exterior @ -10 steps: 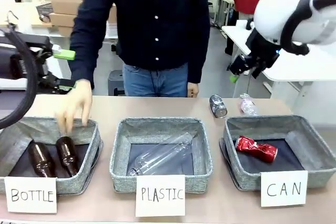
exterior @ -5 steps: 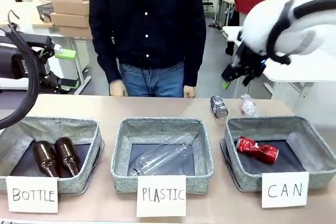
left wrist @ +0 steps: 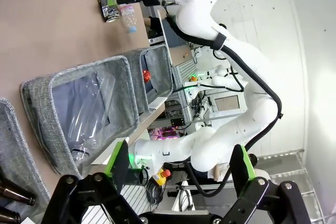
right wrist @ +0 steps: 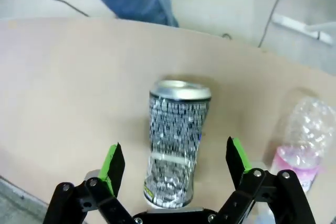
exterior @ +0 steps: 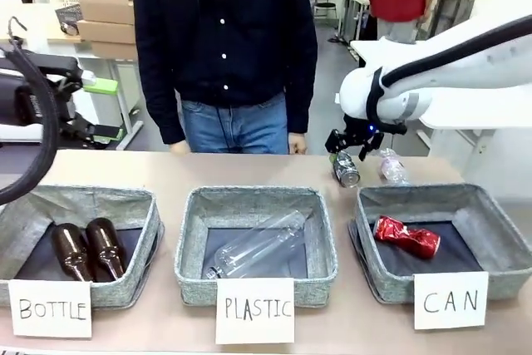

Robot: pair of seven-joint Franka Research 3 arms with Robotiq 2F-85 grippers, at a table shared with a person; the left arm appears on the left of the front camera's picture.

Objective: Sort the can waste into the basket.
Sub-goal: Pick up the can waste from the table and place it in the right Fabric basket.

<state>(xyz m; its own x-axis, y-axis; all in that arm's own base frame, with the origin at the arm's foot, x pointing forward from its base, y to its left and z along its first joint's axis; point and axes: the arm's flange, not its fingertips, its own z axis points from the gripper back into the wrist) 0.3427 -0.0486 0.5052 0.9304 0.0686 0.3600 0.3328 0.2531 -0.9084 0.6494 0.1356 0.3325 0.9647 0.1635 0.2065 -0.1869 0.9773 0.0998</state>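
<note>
Dropping from up high, the right gripper [exterior: 345,149] is now poised over the black can [exterior: 345,169], jaws wide, on the table [exterior: 249,172] behind the basket [exterior: 416,192]. With the red can [exterior: 406,235] already inside, this grab should finish it.

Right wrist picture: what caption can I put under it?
The open right claw lines up with the black-and-silver can on the table, beside a clear plastic bottle.

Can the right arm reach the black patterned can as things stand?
Probably yes: the right end effector is open just above the black can, nothing between; the small plastic bottle lies beside it.
</note>
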